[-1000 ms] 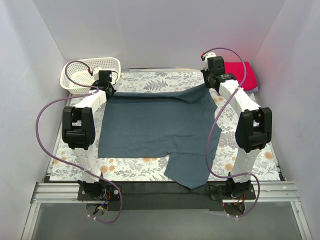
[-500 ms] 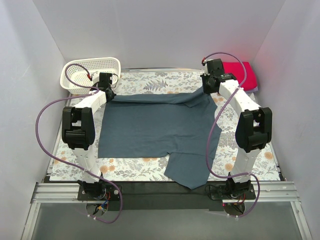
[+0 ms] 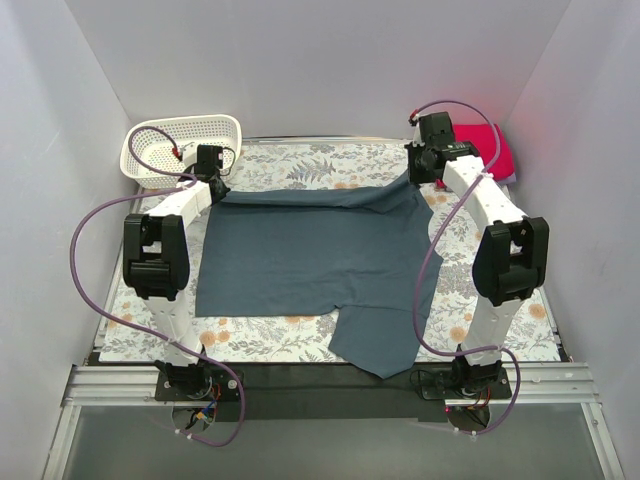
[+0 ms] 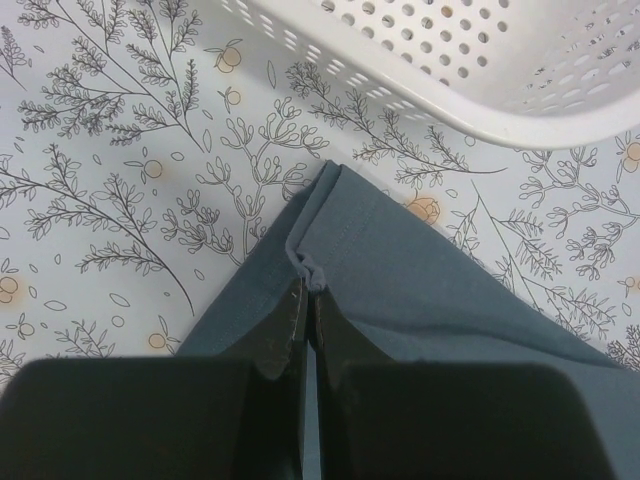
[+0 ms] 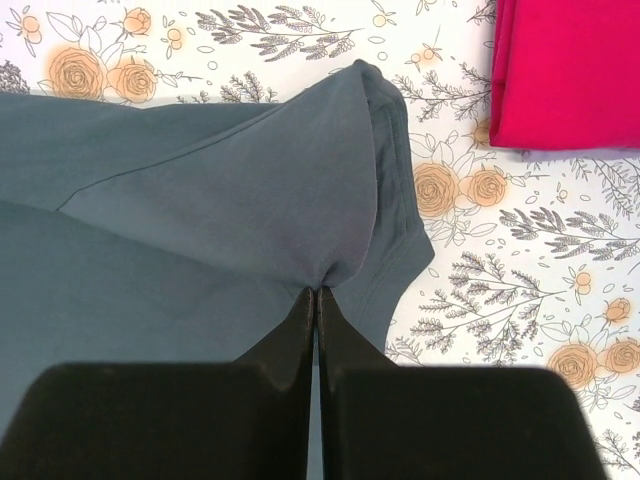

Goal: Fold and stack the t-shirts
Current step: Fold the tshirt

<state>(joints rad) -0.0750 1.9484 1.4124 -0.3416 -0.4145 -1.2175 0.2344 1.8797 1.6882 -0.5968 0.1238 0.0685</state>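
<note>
Nearest the bottom of the top view, a sleeve of the blue-grey shirt (image 3: 310,260) reaches down to the near edge of the flowered desk (image 3: 260,335), just over the dark strip between the two arm bases. The rest of the shirt lies spread across the middle of the desk, mostly flat. Its far right part is lifted and folded over into a loose flap.

At the shirt's far left corner, the left end effector (image 4: 305,300) has its fingers pressed together on a small pinch of the hemmed edge. At the far right corner, the right end effector (image 5: 316,295) is clamped on a gathered peak of cloth, with the neckline just to the right of it.

Beyond the left corner, in the upper left of the top view, sits the white basket (image 3: 185,122). Its holed wall and floor show white, and the shirt's corner stops short of its rim. In the upper right lies the folded red shirt (image 3: 490,150), apart from the blue-grey one. A pale lavender edge (image 5: 560,153) shows under it.
</note>
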